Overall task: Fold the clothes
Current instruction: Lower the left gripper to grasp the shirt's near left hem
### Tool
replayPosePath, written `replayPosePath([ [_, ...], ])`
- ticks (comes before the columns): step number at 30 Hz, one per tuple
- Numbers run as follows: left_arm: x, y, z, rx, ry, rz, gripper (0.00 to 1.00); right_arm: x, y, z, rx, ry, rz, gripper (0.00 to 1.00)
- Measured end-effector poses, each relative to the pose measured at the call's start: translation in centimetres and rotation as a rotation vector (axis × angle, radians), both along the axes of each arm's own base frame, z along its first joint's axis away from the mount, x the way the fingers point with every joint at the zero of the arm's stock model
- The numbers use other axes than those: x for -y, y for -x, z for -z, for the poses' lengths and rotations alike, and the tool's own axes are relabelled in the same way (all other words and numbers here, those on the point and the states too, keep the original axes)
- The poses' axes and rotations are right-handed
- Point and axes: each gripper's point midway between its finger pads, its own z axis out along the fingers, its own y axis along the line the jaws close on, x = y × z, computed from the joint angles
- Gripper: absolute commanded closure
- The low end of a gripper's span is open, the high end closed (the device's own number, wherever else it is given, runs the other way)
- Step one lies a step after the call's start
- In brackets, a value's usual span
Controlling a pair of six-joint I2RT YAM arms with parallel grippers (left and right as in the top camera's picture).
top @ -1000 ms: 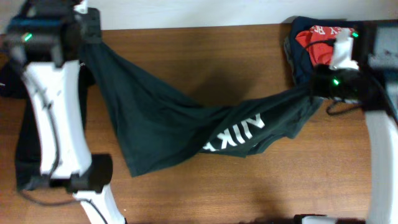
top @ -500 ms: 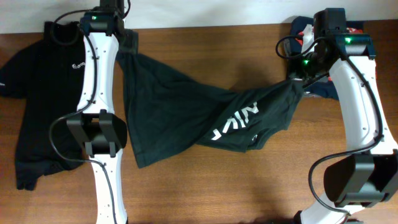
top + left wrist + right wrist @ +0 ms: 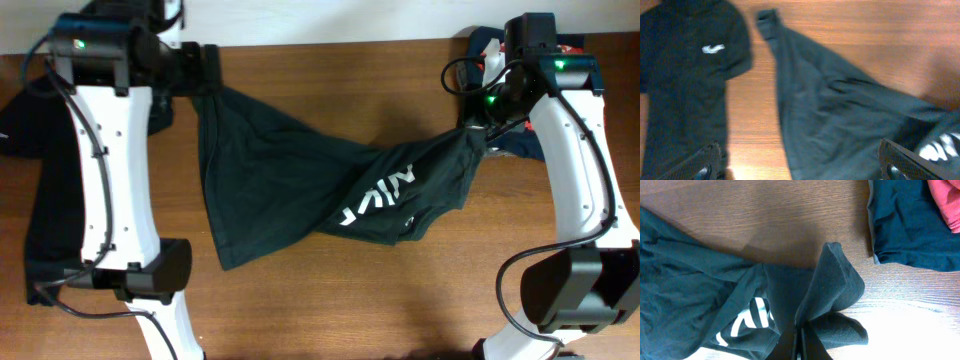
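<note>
Black NIKE T-shirt: sprawled crumpled across the brown desk, lettering showing, no fold visible; by my judgement all folding remains. Right pincer: pressed together on a bunched edge. Left pincer: spread wide, holding nothing, above the shirt's other end.
</note>
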Motion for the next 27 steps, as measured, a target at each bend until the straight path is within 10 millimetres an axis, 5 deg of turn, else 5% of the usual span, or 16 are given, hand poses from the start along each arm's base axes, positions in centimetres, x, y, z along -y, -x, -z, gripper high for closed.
replayPosePath([
  [7, 4.8, 2.1, 6.3, -0.229, -0.008, 0.086, 0.01, -0.1, 0.0, 0.0, 0.002, 0.002, -0.014, 0.96],
  [11, 3.4, 7.0, 9.5, -0.391, -0.073, -0.003, 0.01, -0.1, 0.0, 0.0, 0.003, 0.003, -0.016, 0.96],
  [13, 2.3, 10.6, 9.5, -0.420, -0.078, -0.067, 0.01, -0.1, 0.0, 0.0, 0.004, 0.003, -0.018, 0.96],
  [17, 1.6, 14.3, 10.0, -0.354, -0.049, -0.152, 0.01, -0.1, -0.1, 0.0, 0.006, 0.000, -0.018, 0.95],
  [25, 1.2, 17.9, 22.8, -0.394, -0.011, -0.308, 0.01, -0.1, -0.1, 0.0, 0.005, 0.000, -0.019, 0.96],
  [27, 1.2, 18.3, 24.4, -0.403, -0.005, -0.317, 0.01, -0.1, -0.1, 0.0, 0.005, 0.000, -0.019, 0.95],
])
